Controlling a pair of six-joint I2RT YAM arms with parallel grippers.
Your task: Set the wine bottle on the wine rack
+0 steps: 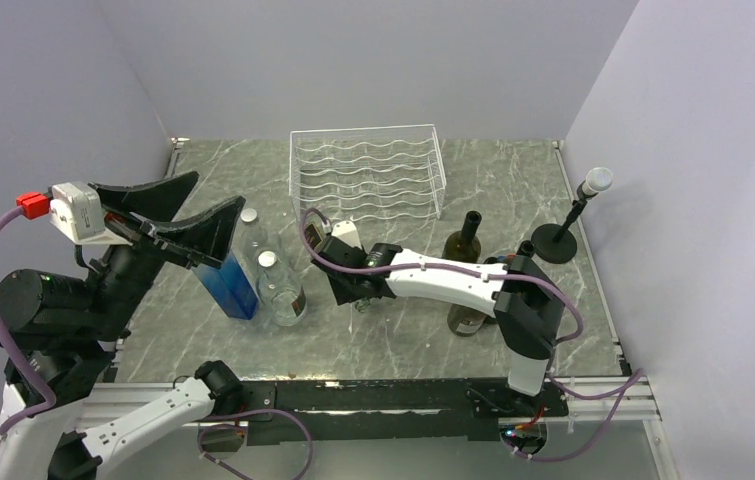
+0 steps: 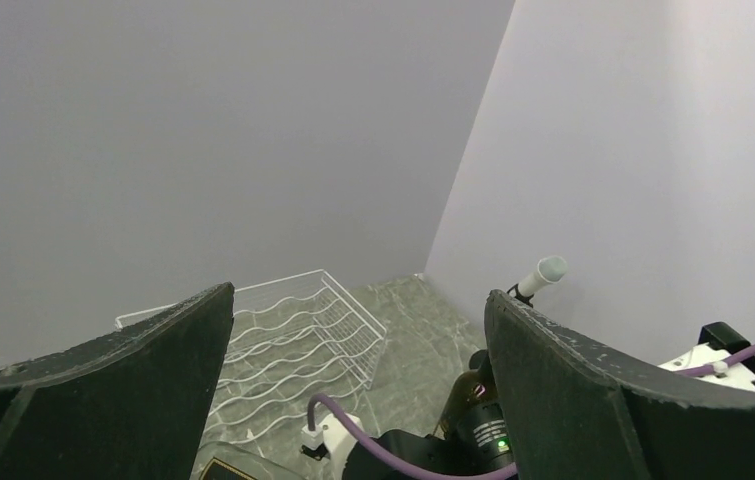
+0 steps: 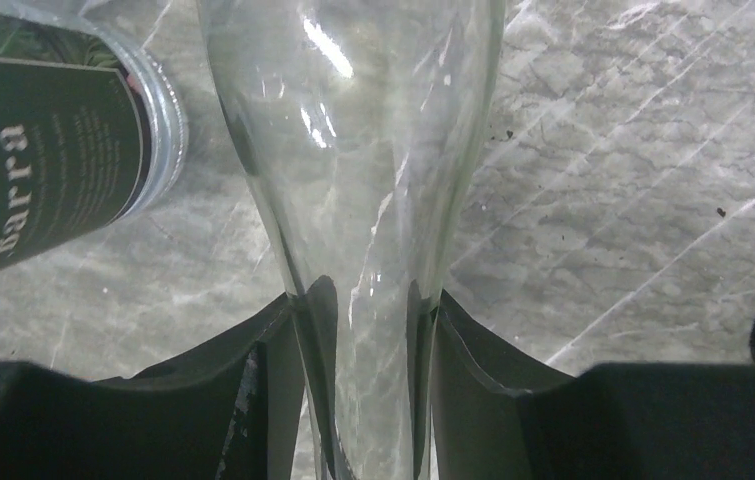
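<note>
Nearest to us, on the left, the left gripper (image 1: pixel 215 192) hangs high above the table (image 1: pixel 403 345). Its fingers are wide apart and there is nothing between them. We think it is held there on purpose: it has no work in this step, and up there it is not in the way of the right arm.

A little farther, in the middle of the table, the right gripper (image 1: pixel 353 288) reaches to the left from its base. Its wrist view shows the two fingers (image 3: pixel 273 350) clamped on the thin neck of the wine bottle (image 3: pixel 353 130). This is a clear glass bottle, and its body widens away from the camera. We believe the neck is chosen because it looks like the only part narrow enough for the jaws. This grip also leaves the body free to enter a cradle first. We cannot tell whether the base rests on the table or is lifted.

Just to the left of it is a labelled bottle (image 3: pixel 43 150), and farther left a blue bottle (image 1: pixel 233 288). Any move should avoid knocking them. On the right a dark bottle (image 1: pixel 466 242) stands upright, and a second dark bottle (image 1: pixel 465 322) is partly hidden under the right arm.

Farthest is the rack (image 1: pixel 368 175), close to the far wall, with no bottle in it. The wine bottle is on its near side and apart from it. So, in our judgement, carrying it over and laying it down is not yet done.
</note>
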